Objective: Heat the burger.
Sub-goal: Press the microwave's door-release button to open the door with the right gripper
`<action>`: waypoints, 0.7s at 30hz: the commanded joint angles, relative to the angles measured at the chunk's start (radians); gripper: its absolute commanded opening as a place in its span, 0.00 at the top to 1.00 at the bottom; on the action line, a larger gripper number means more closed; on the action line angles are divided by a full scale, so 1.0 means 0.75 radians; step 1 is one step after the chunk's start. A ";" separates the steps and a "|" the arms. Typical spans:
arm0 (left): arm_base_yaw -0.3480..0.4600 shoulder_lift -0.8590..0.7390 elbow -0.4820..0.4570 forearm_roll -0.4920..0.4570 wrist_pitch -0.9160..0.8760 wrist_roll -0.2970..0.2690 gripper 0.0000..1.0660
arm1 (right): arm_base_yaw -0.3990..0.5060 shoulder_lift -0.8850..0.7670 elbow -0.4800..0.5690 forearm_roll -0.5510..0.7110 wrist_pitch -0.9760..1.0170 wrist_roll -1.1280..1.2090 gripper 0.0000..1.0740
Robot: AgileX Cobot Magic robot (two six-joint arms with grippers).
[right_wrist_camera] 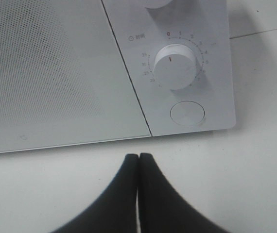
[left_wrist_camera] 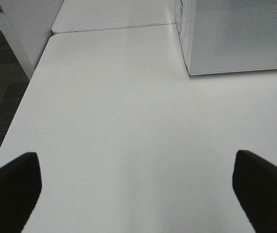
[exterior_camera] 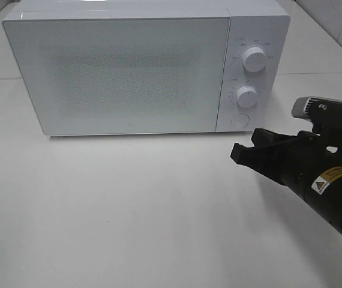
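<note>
Right wrist: closed R tool (right_wrist_camera: pixel 138 156) nr microwave (right_wrist_camera: pixel 56 73)

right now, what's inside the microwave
Only the shut door of the microwave shows. Its dotted window looks pale and opaque here, so whatever is inside, burger or not, is hidden.

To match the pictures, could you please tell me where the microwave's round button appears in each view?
Exterior high: round button at the panel's bottom, below the lower dial.
Left wrist: not in it.
Right wrist: round button below the lower dial, ahead of the shut right fingers.
Shared landmark: the microwave door.
</note>
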 commanded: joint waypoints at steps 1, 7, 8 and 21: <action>-0.011 -0.025 0.004 -0.017 -0.009 0.000 0.06 | 0.001 -0.005 -0.007 0.005 0.012 0.064 1.00; -0.011 -0.025 0.004 -0.017 -0.009 0.000 0.06 | 0.001 -0.005 -0.019 0.047 0.043 0.359 1.00; -0.011 -0.025 0.004 -0.017 -0.009 0.000 0.06 | 0.001 -0.005 -0.039 0.075 0.059 0.440 1.00; -0.011 -0.025 0.004 -0.017 -0.009 0.000 0.06 | -0.004 0.185 -0.213 0.139 0.093 0.827 1.00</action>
